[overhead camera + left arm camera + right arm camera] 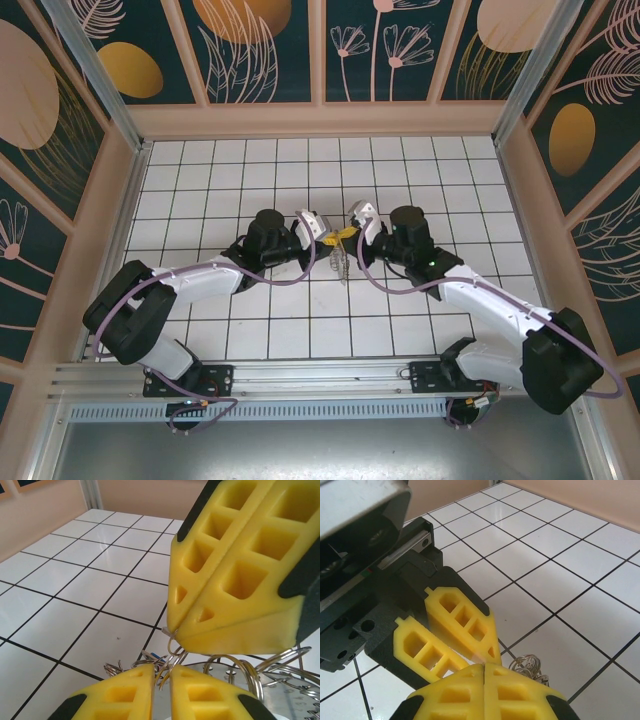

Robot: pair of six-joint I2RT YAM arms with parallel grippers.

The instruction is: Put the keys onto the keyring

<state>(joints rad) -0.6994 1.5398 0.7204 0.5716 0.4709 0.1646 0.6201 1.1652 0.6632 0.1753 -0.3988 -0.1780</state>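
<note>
Top external: left gripper (330,235) and right gripper (352,230) are met tip to tip near table (250,170) centre, enclosed by patterned wall panels (260,50). Keyring (340,263) is hung just beneath, its wire pinched by the right gripper's closed pads. Left wrist: keyring is partly hidden behind right gripper's yellow fingers (240,570).

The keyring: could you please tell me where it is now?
In the top view the keyring is central above the table, nearside of where the left gripper and right gripper meet.
</note>
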